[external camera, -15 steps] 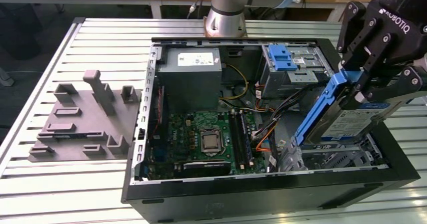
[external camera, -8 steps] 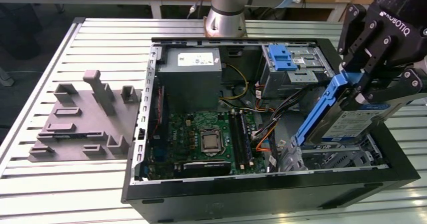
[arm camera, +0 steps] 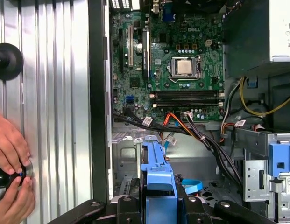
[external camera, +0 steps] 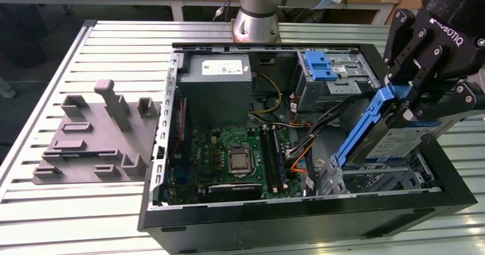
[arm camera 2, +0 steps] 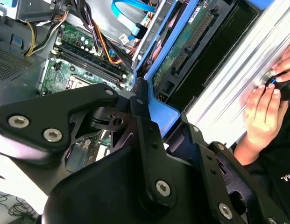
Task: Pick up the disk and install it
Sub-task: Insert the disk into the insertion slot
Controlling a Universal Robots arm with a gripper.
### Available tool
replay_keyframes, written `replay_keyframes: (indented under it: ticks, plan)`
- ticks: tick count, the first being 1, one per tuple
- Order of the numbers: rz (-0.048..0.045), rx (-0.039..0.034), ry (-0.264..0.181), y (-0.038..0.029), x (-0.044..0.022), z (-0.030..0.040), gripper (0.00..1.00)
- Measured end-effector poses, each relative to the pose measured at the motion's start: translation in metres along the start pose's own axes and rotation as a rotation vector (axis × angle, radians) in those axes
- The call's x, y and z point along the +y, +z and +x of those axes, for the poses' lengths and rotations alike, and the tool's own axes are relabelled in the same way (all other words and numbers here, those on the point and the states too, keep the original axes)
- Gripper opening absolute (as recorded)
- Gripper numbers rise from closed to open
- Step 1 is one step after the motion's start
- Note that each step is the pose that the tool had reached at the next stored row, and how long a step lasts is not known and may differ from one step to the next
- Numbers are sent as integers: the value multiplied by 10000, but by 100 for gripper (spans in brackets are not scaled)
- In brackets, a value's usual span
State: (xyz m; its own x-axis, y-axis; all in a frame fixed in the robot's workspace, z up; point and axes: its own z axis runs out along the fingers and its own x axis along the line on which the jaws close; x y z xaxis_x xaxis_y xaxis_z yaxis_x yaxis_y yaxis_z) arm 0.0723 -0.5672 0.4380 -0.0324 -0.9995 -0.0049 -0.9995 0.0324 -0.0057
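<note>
The tool (external camera: 413, 108) is clamped on the disk (external camera: 394, 144), one black finger on each broad face of it near its upper end, so the pick-up is done and the install step is in hand. The disk hangs steeply tilted, with a blue carrier rail (external camera: 362, 131) running down its edge and its lower end dipping into the metal drive bay (external camera: 390, 181) at the near corner of the computer case (external camera: 303, 218), at the exterior view's right. Whether that lower end touches the bay, I cannot tell. In my judgement seating it calls for levelling the disk and lining the rails up square with the bay's guides, with care for the cable bundle (external camera: 322, 124) lying just beside the bay. The wrist leans in from above the case's edge at the exterior view's right, tool pointing down and canted, while the arm's base (external camera: 256, 16) stands at the far edge of the surface (external camera: 113, 39). In the first wrist view the blue carrier (arm camera: 156, 172) sits above the bay's floor, and a person's hand (arm camera: 9, 149) rests on the slatted surface outside the case wall.
</note>
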Motion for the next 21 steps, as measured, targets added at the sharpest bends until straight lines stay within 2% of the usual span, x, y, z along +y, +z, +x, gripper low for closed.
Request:
replay_keyframes:
  ticks: [21]
  plan:
    - [-1,-2,0,212,-15,0,36]
